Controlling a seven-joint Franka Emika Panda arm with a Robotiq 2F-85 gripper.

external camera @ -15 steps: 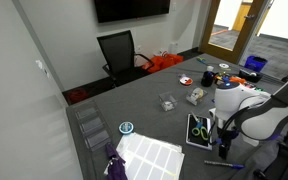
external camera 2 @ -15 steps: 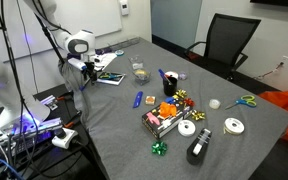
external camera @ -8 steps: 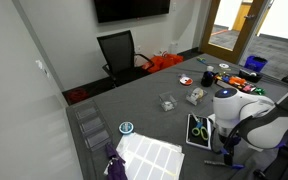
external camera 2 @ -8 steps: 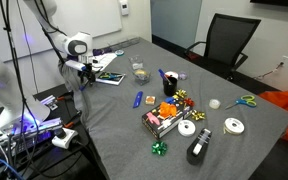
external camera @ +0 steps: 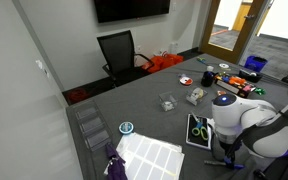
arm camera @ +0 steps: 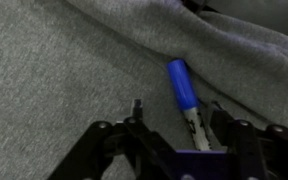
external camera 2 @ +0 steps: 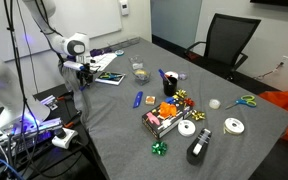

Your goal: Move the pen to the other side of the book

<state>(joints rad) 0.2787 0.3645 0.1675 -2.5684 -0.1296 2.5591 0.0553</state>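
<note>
The pen has a blue cap and a white barrel and lies on the grey tablecloth. In the wrist view it runs between the two fingers of my gripper, closer to the right finger. The jaws stand apart around it, so the gripper is open. In an exterior view the gripper is low at the table's near edge, over the pen. The book, dark with a green scissor shape, lies just beyond. In an exterior view the gripper is beside the book.
A white gridded sheet and a purple object lie further along the near edge. A clear box and a tape roll sit mid-table. Bows, tape rolls and scissors fill the far end. The table edge is close to the gripper.
The arm has dropped lower and shifted slightly toward the table edge, bringing the gripper down around the pen. The pen and book have not moved.
</note>
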